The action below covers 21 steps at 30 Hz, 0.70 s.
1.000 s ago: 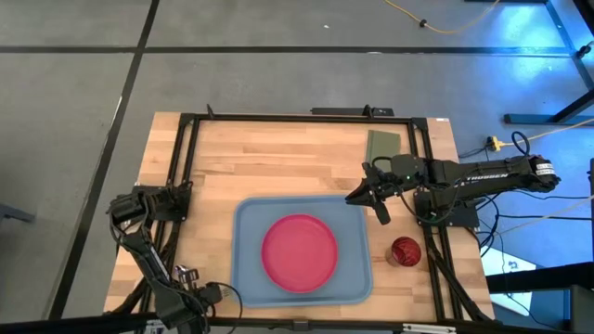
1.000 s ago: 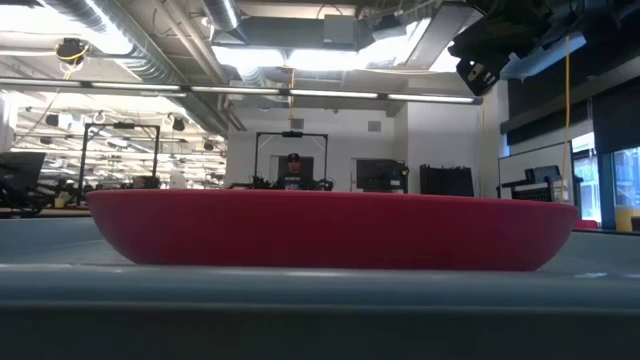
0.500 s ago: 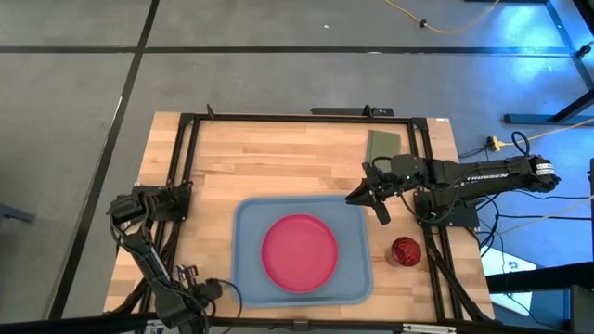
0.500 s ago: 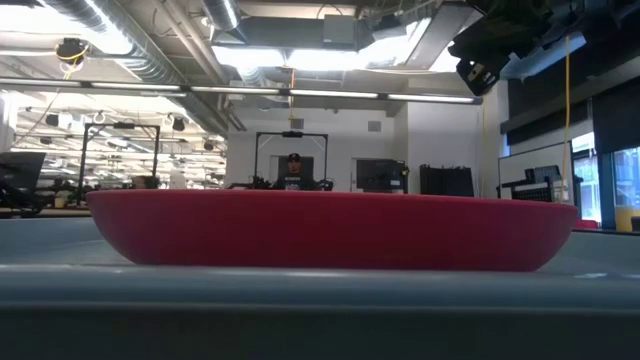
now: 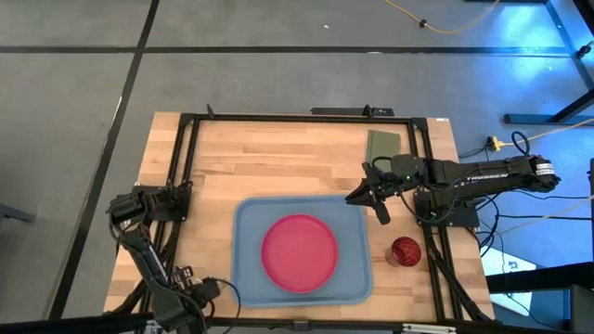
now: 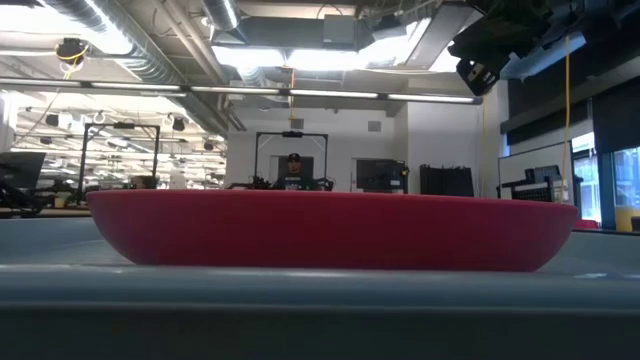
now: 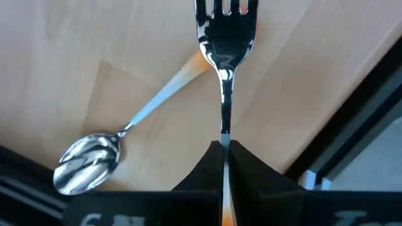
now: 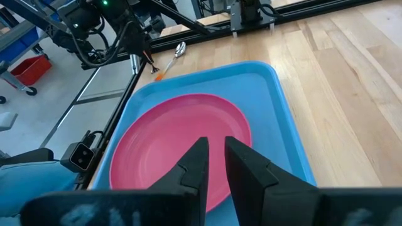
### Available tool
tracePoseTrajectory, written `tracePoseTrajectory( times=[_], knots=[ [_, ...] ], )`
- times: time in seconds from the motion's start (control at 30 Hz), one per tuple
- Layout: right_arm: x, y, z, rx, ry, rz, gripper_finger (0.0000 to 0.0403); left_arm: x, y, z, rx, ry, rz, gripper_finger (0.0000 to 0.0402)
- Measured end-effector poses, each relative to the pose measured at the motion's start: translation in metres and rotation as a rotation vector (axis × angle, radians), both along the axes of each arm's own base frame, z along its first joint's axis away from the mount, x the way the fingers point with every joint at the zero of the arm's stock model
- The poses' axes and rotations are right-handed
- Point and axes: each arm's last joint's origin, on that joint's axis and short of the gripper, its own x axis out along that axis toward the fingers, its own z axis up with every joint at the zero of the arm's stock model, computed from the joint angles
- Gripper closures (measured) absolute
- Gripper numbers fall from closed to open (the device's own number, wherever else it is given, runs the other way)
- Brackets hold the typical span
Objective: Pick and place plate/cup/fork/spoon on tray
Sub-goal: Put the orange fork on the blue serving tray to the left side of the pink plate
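The bench (image 5: 278, 158) carries the tray (image 5: 246, 223) near its front edge, and the plate (image 5: 299, 251) lies flat in the tray's middle. The cup (image 5: 405, 250) stands on the wood just right of the tray. At the front left corner the left gripper (image 7: 224, 150) has its jaws clamped on the fork (image 7: 225, 44) — the spoon (image 7: 88, 162) lies on the wood beside it. The right gripper (image 8: 213, 157) hangs over the tray's right rear corner, jaws nearly together, holding nothing.
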Motion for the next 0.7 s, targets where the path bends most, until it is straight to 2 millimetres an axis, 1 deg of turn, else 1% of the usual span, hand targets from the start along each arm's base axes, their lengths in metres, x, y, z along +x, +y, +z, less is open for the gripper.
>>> tracePoseTrajectory(
  times=[0.1, 0.2, 0.33, 0.4, 0.53, 0.7],
  knots=[
    [0.0, 0.0, 0.0, 0.0, 0.0, 0.0, 0.0345, 0.006, 0.002, 0.009, 0.018, -0.004, 0.037, 0.0401],
    [0.0, 0.0, 0.0, 0.0, 0.0, 0.0, 0.0345, 0.014, 0.008, 0.023, 0.087, -0.037, 0.073, 0.0401],
    [0.0, 0.0, 0.0, 0.0, 0.0, 0.001, 0.0345, 0.033, 0.019, 0.041, 0.127, -0.038, 0.13, 0.0401],
    [0.0, 0.0, 0.0, 0.0, 0.0, 0.001, 0.0345, 0.046, 0.026, 0.046, 0.126, -0.045, 0.17, 0.0401],
    [0.0, 0.0, 0.0, 0.0, 0.0, 0.001, 0.0345, 0.076, 0.049, 0.047, 0.127, -0.043, 0.277, 0.0401],
    [0.0, 0.0, 0.0, 0.0, 0.0, 0.002, 0.0345, 0.111, 0.086, 0.048, 0.13, -0.032, 0.406, 0.0401]
  ],
)
